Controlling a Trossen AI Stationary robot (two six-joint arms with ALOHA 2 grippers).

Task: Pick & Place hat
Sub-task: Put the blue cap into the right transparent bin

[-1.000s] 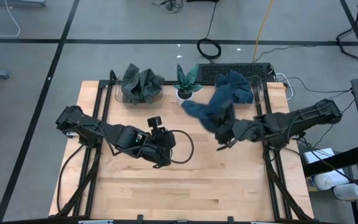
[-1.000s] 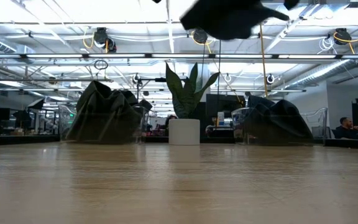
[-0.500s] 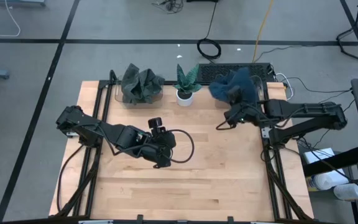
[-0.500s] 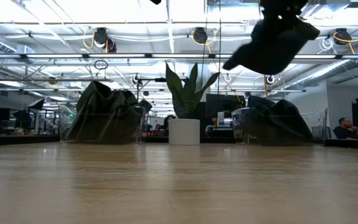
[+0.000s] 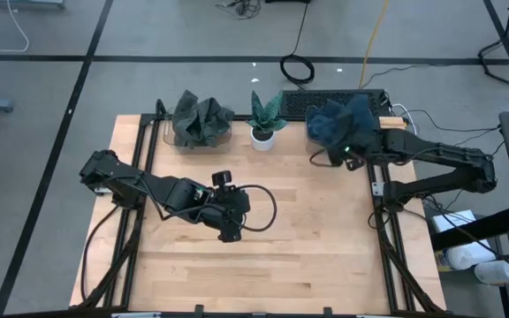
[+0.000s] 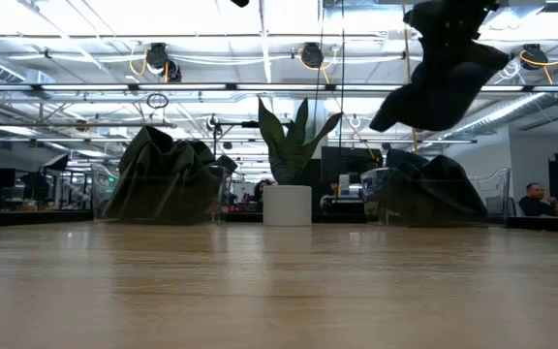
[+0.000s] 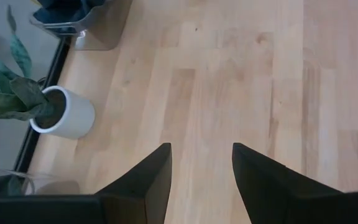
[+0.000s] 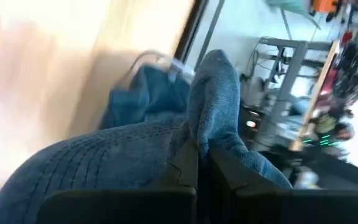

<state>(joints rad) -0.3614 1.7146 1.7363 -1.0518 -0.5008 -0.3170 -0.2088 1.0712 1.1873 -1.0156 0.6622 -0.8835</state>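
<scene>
My right gripper (image 5: 332, 152) is shut on a blue cloth hat (image 6: 442, 85), carried in the air above the clear bin (image 6: 497, 194) at the table's far right. More blue hats (image 6: 432, 192) lie heaped in that bin. From above, the held hat (image 5: 336, 124) merges with the heap under it. My left gripper (image 5: 229, 232) is open and touches nothing. It hovers over bare wood near the table's middle, and the left wrist view shows its fingers (image 7: 201, 148) spread above the boards. My right gripper pinches a raised fold of the blue hat (image 8: 211, 93) between its two shut fingers (image 8: 185, 163). The hat is lifted clear and hangs slack below the fingers (image 6: 424, 102), above the bin's heap.
A second clear bin of dark green hats (image 5: 200, 122) stands at the far left of the table. A potted plant in a white pot (image 5: 263, 124) stands between the two bins. The near half of the table (image 5: 263, 274) is bare wood.
My right gripper has carried the blue hat from above the table's middle toward the far right, ending over the blue-hat bin. The hat has stayed lifted clear, swinging below the fingers.
</scene>
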